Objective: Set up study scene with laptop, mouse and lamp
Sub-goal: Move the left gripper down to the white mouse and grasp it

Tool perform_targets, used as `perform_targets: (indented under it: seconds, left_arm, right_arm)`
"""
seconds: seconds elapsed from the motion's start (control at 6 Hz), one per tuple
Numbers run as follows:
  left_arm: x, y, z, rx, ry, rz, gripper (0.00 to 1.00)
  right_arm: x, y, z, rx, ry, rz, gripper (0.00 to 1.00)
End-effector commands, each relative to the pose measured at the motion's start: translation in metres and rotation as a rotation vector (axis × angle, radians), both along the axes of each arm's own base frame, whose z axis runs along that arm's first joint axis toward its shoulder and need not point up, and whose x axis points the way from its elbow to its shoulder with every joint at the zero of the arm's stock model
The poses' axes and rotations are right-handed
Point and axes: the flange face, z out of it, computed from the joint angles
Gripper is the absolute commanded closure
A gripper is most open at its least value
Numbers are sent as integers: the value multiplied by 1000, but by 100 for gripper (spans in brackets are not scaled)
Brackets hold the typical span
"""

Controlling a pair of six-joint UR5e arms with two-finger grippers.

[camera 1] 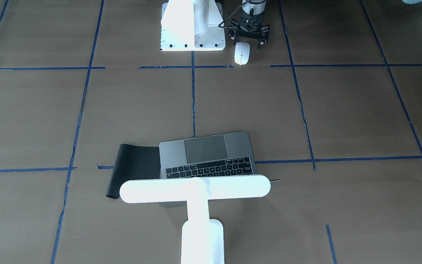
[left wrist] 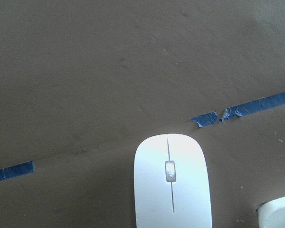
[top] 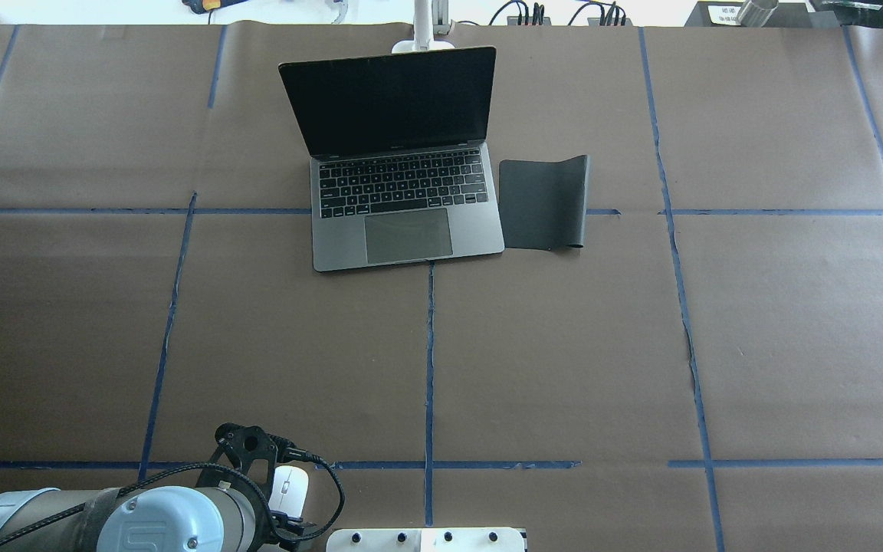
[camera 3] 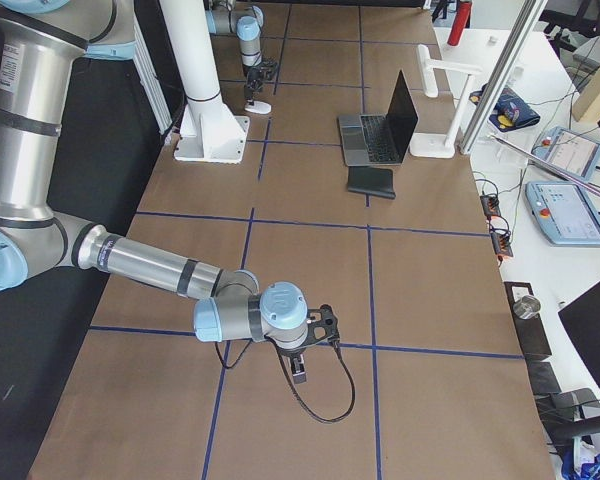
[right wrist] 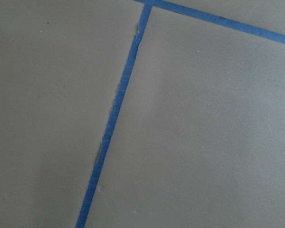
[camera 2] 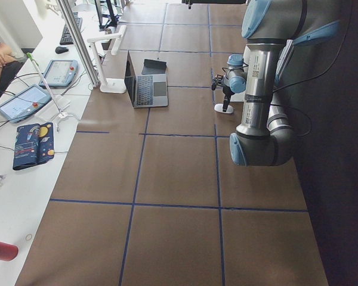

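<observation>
The grey laptop (top: 403, 199) stands open at the table's far middle, its screen dark; it also shows in the front view (camera 1: 207, 156). The white T-shaped lamp (camera 1: 196, 190) stands just behind it, and only its stem (top: 424, 31) shows overhead. The small white mouse (camera 1: 241, 53) lies near the robot's base, by the pedestal. My left gripper (camera 1: 248, 43) hovers over the mouse, jaws spread, holding nothing. The left wrist view shows the mouse (left wrist: 172, 185) flat on the paper, with no fingers in it. My right gripper (camera 3: 300, 365) hangs low over bare paper far to the right; it is open and holds nothing.
A black flexible mat (top: 543, 203) lies right of the laptop, one edge curled. The white bolted pedestal (camera 1: 192, 25) stands beside the mouse. Blue tape lines cross the brown paper. Tablets and cables lie on the white bench (camera 3: 570, 200) beyond the far edge.
</observation>
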Motion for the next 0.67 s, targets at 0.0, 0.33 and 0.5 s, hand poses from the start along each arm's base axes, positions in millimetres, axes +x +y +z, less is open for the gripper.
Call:
perform_targets:
  seconds: [0.0,0.33,0.5]
  left_arm:
    - [16,-1,9,0,36,0,0]
    - [17,1,12,-3,30,9,0]
    - [17,1,7,-5,40,9,42]
  right_arm:
    - [0,2,2,-4,0,0,0]
    - [0,3,3,-7,0,0,0]
    - [0,3,3,-7,0,0,0]
